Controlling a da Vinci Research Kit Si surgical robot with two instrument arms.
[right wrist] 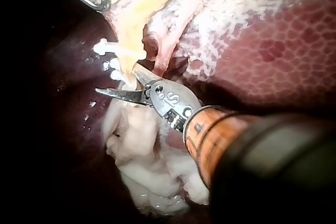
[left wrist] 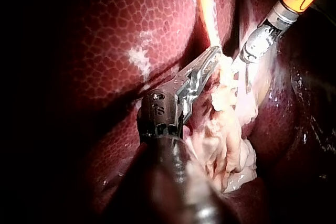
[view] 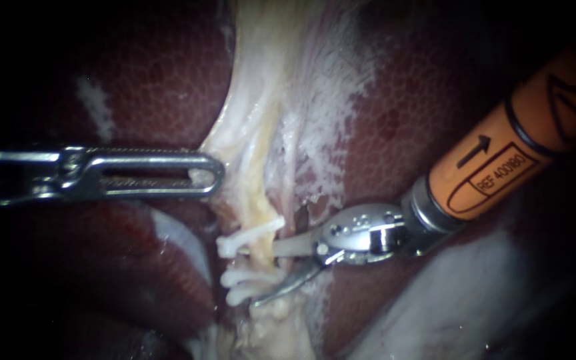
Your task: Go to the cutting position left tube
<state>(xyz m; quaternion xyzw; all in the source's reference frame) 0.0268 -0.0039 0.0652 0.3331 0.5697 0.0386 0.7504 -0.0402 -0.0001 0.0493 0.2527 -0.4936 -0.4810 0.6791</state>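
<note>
White clips (view: 248, 237) (right wrist: 105, 48) sit across a pale tube (view: 261, 257) low in the strip of pale tissue (view: 268, 133). More clips (view: 243, 279) lie just below the first. My right instrument (view: 266, 275) (right wrist: 115, 80) comes in from the right with curved blades open. The blades stand beside the lower clips, one above and one below them. I cannot tell whether they touch the tube. My left instrument (view: 216, 176) (left wrist: 210, 59) lies level from the left, its slotted jaws shut on the edge of the pale tissue.
Dark red liver (view: 155, 80) lies on both sides of the pale strip. A pale, glistening fold (view: 461, 300) lies under my right instrument's orange shaft (view: 501, 160). Lumpy pale tissue (right wrist: 142, 150) lies beneath the blades in the right wrist view.
</note>
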